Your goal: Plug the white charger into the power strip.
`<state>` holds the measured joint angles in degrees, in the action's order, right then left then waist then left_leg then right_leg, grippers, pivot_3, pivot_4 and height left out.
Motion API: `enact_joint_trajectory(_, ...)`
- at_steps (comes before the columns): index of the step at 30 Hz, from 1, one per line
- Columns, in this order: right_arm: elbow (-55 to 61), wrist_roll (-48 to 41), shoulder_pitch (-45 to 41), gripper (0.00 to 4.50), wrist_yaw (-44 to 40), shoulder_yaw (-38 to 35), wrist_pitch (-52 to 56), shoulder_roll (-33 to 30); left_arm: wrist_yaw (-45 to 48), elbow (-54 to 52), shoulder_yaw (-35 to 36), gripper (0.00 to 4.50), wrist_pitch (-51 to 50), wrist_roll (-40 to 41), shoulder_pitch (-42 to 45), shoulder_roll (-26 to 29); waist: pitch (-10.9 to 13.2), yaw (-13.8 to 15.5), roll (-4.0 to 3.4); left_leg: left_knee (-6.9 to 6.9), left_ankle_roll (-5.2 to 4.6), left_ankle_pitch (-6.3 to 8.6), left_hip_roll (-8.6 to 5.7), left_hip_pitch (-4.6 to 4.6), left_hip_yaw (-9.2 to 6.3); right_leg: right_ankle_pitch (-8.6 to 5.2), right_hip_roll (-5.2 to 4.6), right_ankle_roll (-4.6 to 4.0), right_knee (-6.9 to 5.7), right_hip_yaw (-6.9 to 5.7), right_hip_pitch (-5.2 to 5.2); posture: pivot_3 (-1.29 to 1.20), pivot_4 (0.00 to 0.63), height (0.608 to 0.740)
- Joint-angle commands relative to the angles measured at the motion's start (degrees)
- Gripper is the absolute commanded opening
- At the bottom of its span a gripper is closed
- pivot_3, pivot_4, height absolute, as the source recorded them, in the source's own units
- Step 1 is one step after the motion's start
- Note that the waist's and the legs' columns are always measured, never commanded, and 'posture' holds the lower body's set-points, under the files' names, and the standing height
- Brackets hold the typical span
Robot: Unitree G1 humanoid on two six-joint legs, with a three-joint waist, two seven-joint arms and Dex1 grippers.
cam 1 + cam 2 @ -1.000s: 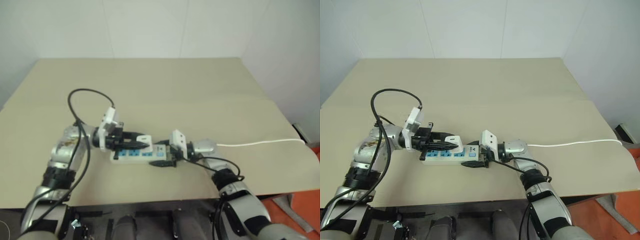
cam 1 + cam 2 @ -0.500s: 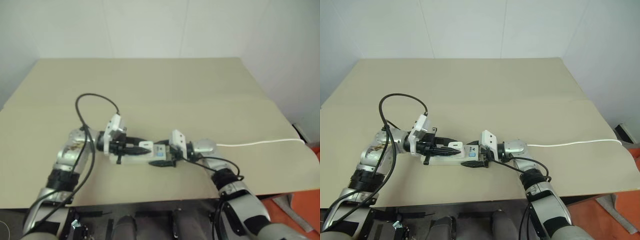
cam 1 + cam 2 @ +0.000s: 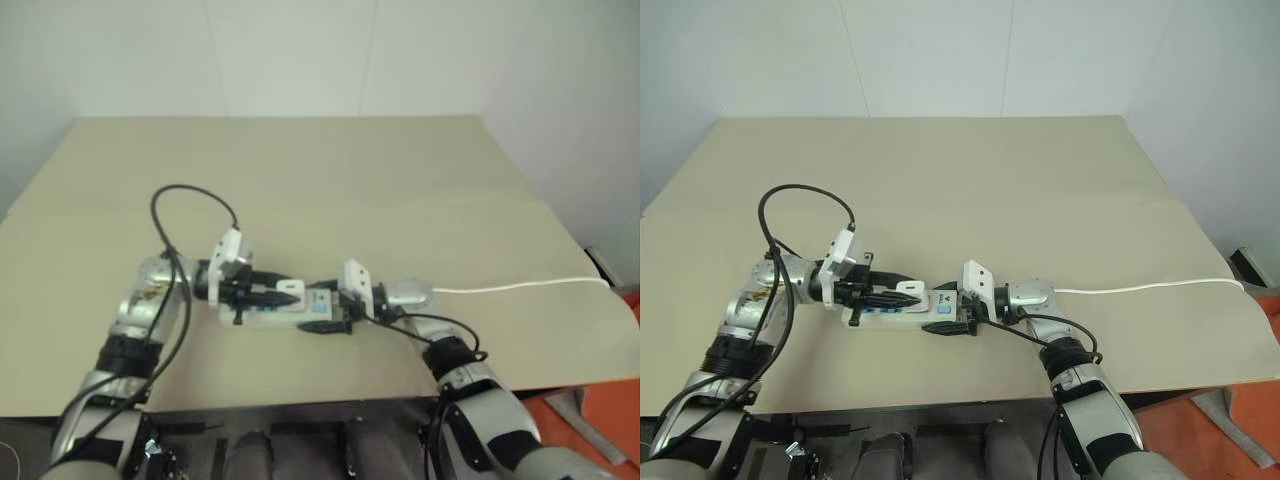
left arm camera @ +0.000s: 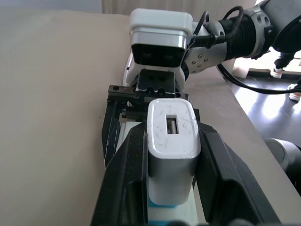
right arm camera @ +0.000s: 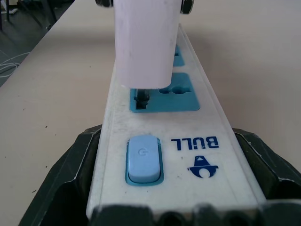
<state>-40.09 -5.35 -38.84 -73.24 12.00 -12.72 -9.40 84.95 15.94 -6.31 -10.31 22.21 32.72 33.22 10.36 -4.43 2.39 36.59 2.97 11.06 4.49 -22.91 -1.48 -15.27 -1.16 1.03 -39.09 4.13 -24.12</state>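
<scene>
Perhaps charger [image 5: 146,37] prongs partway into strip [image 5: 188,141]

The small white charger block [image 4: 171,155] looks like smooth, faintly scuffed plastic. The long white plastic power strip [image 5: 160,136] has matt blue socket faces. The beige desk [image 3: 970,180] looks matt.

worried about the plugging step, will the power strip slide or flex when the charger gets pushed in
Probably stiff: the power strip looks like a rigid straight plastic bar. It lies flat on the smooth table, so alone it might slide, but the right pincer clamps its switch end, likely bracing it. The left pincer holds the white charger, prongs entering a socket.
</scene>
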Motion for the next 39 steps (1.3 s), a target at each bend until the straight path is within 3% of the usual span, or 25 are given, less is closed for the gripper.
enact_joint_trajectory(1,0.82,-0.56,-0.41,3.43,-0.1,0.66,-0.65,0.93,0.76,0.62,-0.19,1.0,1.89,-1.17,0.45,0.56,0.0,-0.07,0.0,0.0,0.0,0.0,0.0,-0.01,0.0,0.0,0.0,0.0,0.0,0.0,-0.01,0.0,0.15,0.74)
enact_joint_trajectory(21,0.25,-0.56,-0.93,3.43,-0.1,0.71,-0.8,0.91,1.26,3.52,-4.17,1.0,8.33,-6.51,-4.35,2.04,-0.01,-0.65,0.0,-0.01,-0.01,0.01,0.0,0.05,-0.01,-0.01,0.0,0.02,0.0,0.01,0.06,0.0,0.15,0.74)
enact_joint_trajectory(33,0.0,-0.54,-1.11,3.43,-0.13,0.76,-0.84,0.91,-0.14,2.04,-3.82,1.0,3.07,-4.7,-4.49,2.48,-0.11,-0.66,-0.04,-0.02,-0.02,0.01,0.0,0.21,-0.01,-0.04,0.0,0.07,0.0,0.0,0.22,0.0,0.15,0.74)
enact_joint_trajectory(34,-0.04,-0.53,-1.13,3.43,-0.13,0.77,-0.89,0.92,-0.17,1.4,-3.08,1.71,1.92,-3.55,-3.95,2.35,-0.11,-0.8,-0.04,-0.02,-0.02,0.01,0.0,0.21,0.0,-0.04,0.0,0.07,0.0,0.01,0.22,0.0,0.15,0.74)
enact_joint_trajectory(39,-0.09,-0.65,-1.04,3.43,-0.39,0.81,-0.97,1.11,0.79,-5.58,1.39,3.2,-4.53,3.27,-0.02,3.58,-0.08,-0.88,-0.03,-0.1,-0.02,0.0,0.0,0.02,-0.03,-0.04,0.0,0.06,0.01,-0.02,0.01,0.0,0.15,0.74)
